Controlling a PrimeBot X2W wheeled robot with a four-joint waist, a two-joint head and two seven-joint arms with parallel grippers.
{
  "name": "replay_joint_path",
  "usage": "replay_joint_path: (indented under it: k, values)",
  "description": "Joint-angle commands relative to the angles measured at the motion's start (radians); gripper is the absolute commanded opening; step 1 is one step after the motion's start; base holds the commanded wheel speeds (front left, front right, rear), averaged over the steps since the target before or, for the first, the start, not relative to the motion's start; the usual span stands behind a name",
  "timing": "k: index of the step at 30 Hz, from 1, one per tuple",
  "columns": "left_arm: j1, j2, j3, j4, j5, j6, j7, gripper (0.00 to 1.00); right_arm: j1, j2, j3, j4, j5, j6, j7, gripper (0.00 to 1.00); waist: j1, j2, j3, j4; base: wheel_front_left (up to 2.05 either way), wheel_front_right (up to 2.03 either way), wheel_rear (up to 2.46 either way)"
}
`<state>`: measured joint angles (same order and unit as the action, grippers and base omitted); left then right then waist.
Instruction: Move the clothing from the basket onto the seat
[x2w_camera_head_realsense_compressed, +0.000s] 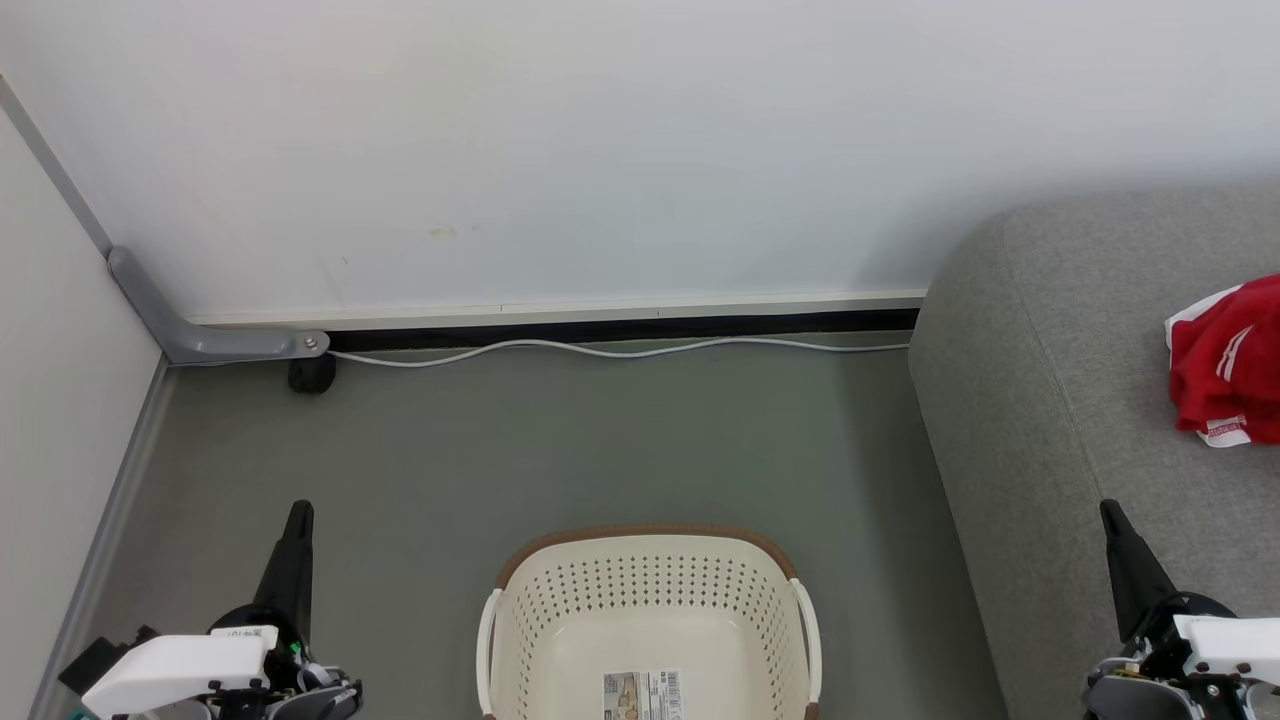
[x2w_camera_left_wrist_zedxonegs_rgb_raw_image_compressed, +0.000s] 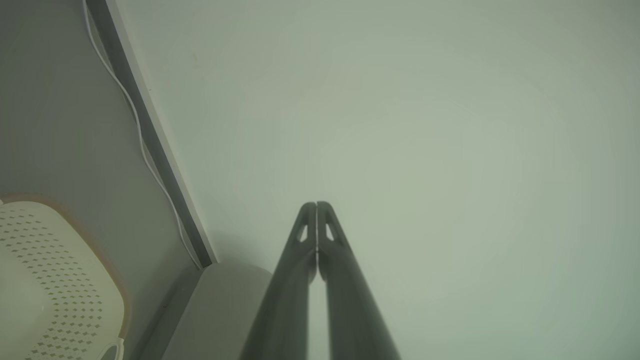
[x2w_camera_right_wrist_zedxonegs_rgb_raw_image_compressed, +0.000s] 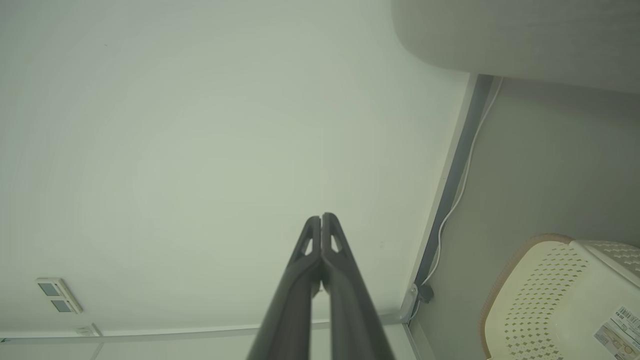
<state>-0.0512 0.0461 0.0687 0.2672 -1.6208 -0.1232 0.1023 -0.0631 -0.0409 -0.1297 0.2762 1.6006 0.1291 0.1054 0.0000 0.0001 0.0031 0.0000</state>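
Note:
The cream-white basket (x2w_camera_head_realsense_compressed: 650, 590) stands on the floor at the bottom centre, with nothing in it but the label sticker (x2w_camera_head_realsense_compressed: 642, 694) on its bottom. Red clothing (x2w_camera_head_realsense_compressed: 1228, 362) with white stripes lies bunched on the grey seat (x2w_camera_head_realsense_compressed: 1060, 400) at the right edge. My left gripper (x2w_camera_head_realsense_compressed: 300, 510) is shut at the lower left, left of the basket. My right gripper (x2w_camera_head_realsense_compressed: 1108, 508) is shut at the lower right, over the seat's front. The left wrist view shows the fingertips (x2w_camera_left_wrist_zedxonegs_rgb_raw_image_compressed: 316, 206) pressed together, pointing at the wall. So does the right wrist view, with the fingertips (x2w_camera_right_wrist_zedxonegs_rgb_raw_image_compressed: 321, 218) closed and the basket (x2w_camera_right_wrist_zedxonegs_rgb_raw_image_compressed: 550, 290) beside them.
A white wall runs across the back. A white cable (x2w_camera_head_realsense_compressed: 620, 349) lies along the skirting. A grey bracket (x2w_camera_head_realsense_compressed: 200, 335) and a small black caster (x2w_camera_head_realsense_compressed: 311, 373) sit in the left corner, next to a side panel (x2w_camera_head_realsense_compressed: 50, 400). Grey-green floor (x2w_camera_head_realsense_compressed: 600, 440) lies between basket and wall.

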Motion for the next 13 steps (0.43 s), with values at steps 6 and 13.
replay_joint_path:
  k: [6, 13]
  values:
    - [-0.056, 0.011, 0.036, -0.022, 0.004, -0.007, 0.003, 0.0, -0.045, -0.01, 0.016, -0.031, 0.008, 0.002, 0.008, 0.0, 0.0, -0.0001, 0.0, 0.0, 0.0, 0.0, 0.0]
    - [-0.056, 0.011, 0.037, -0.022, 0.005, -0.007, 0.004, 0.0, -0.045, -0.01, 0.015, -0.031, 0.008, 0.002, 0.008, 0.0, 0.0, -0.0001, 0.0, 0.0, 0.0, 0.0, 0.0]
